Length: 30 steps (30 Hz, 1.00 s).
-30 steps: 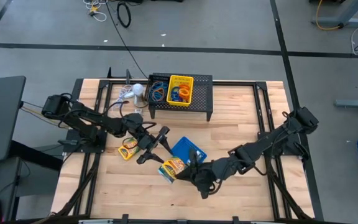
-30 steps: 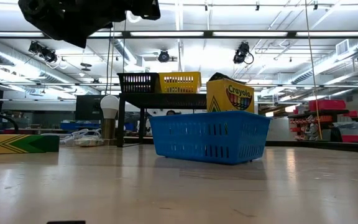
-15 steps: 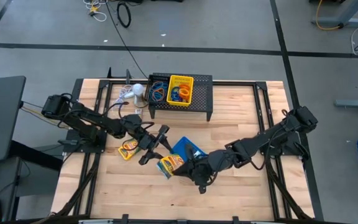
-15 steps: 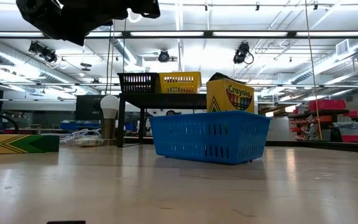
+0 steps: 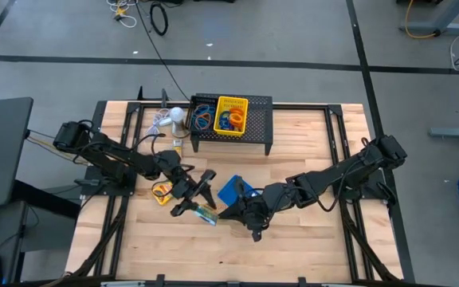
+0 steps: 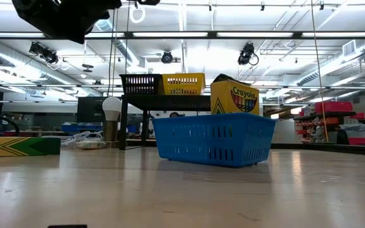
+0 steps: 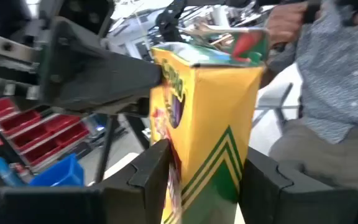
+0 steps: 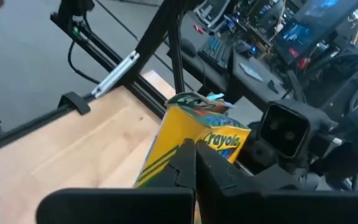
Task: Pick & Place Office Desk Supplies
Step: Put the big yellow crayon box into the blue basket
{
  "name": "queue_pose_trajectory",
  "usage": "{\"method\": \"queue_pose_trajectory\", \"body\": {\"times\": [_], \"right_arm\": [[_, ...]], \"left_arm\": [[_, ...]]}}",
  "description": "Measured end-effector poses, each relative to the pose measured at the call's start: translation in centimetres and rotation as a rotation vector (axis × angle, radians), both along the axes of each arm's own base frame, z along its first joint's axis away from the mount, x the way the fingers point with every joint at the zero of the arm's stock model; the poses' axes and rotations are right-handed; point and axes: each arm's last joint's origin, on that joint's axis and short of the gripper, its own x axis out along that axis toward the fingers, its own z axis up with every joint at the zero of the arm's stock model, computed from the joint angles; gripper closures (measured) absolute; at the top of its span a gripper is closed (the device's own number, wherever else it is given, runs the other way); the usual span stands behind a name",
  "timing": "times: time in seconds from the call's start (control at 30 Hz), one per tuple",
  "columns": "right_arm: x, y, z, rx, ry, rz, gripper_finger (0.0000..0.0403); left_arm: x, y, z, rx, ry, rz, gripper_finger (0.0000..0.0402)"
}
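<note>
The crayon box [image 5: 206, 214] at the centre of the handover hangs above the table just beside the blue mesh tray [image 5: 231, 192], on the side away from the large black mesh stand [image 5: 231, 119]. In the high view its long axis stands roughly upright, and only its blue-green flap end shows between the two grippers.

In the left wrist view the box [image 7: 207, 124] stands lengthwise between the left gripper's two dark fingers [image 7: 146, 171], its opened flap end pointing up and its green chevron end nearest the fingers. The fingers sit on either side of it, close to its faces; whether they already press on it cannot be told.

In the right wrist view the right gripper [image 8: 195, 163] has its jaws clenched together on the near edge of the same box [image 8: 191, 140], whose "Crayola" face is turned toward that wrist and whose torn flap end points up.

A second crayon box [image 5: 163, 191] lies flat on the table beyond the left gripper from the blue tray. In the low view another Crayola box [image 6: 234, 97] stands upright in the blue tray [image 6: 213, 139]. The yellow mesh tray [image 5: 231, 114] and the black mesh tray [image 5: 203, 115] sit side by side on the stand, both holding coloured rubber bands [image 5: 231, 120].
</note>
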Motion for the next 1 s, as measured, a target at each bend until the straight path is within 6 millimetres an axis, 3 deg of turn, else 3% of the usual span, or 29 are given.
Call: {"method": "queue_pose_trajectory", "body": {"times": [0.23, 0.57, 0.8, 1.0], "right_arm": [[0.1, -0.2, -0.1, 0.000, 0.006, -0.028, 0.0403], [-0.5, -0.6, -0.6, 0.004, 0.098, -0.134, 0.0397], [-2.4, -1.5, 0.3, 0.083, 0.183, -0.240, 0.0353], [-4.6, -2.8, 1.4, 0.111, 0.241, -0.391, 0.0288]], "left_arm": [[0.0, -0.1, 0.1, -0.005, -0.014, 0.024, 0.0286], [0.2, 0.1, -0.3, -0.036, 0.057, 0.107, 0.0286], [0.4, 0.4, -0.7, -0.069, 0.132, 0.232, 0.0287], [0.7, 0.8, -1.1, -0.139, 0.219, 0.394, 0.0290]]}}
